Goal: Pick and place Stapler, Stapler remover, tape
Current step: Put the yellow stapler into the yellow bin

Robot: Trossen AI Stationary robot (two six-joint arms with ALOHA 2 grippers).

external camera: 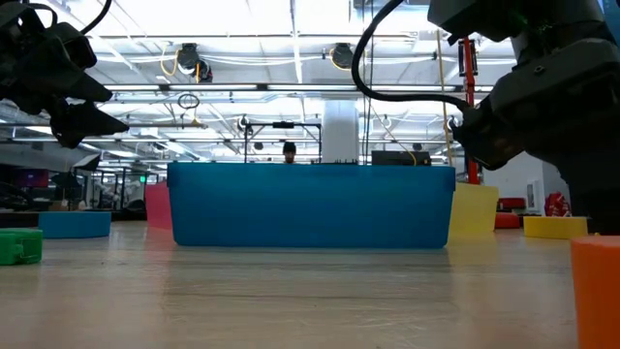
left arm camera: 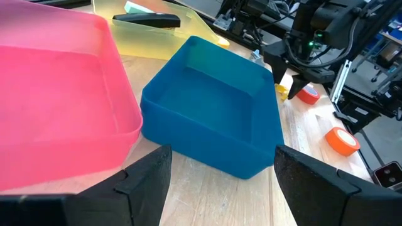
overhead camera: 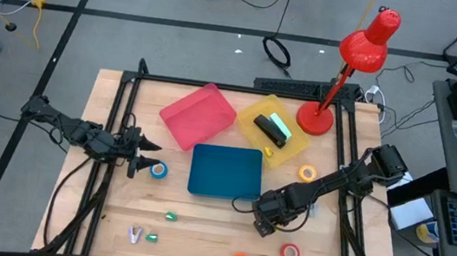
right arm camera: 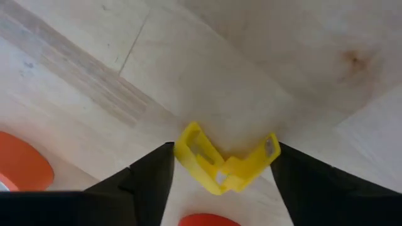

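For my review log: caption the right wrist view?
Right gripper open above a yellow staple remover on the wooden table.

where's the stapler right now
In the high view the stapler lies inside the yellow tray, right of the pink tray, beside the red lamp's base.

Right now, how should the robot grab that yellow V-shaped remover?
Probably from straight above, across its two wings. The remover lies flat in an open V, and the right gripper has an open finger outside each wing. The left gripper waits apart.
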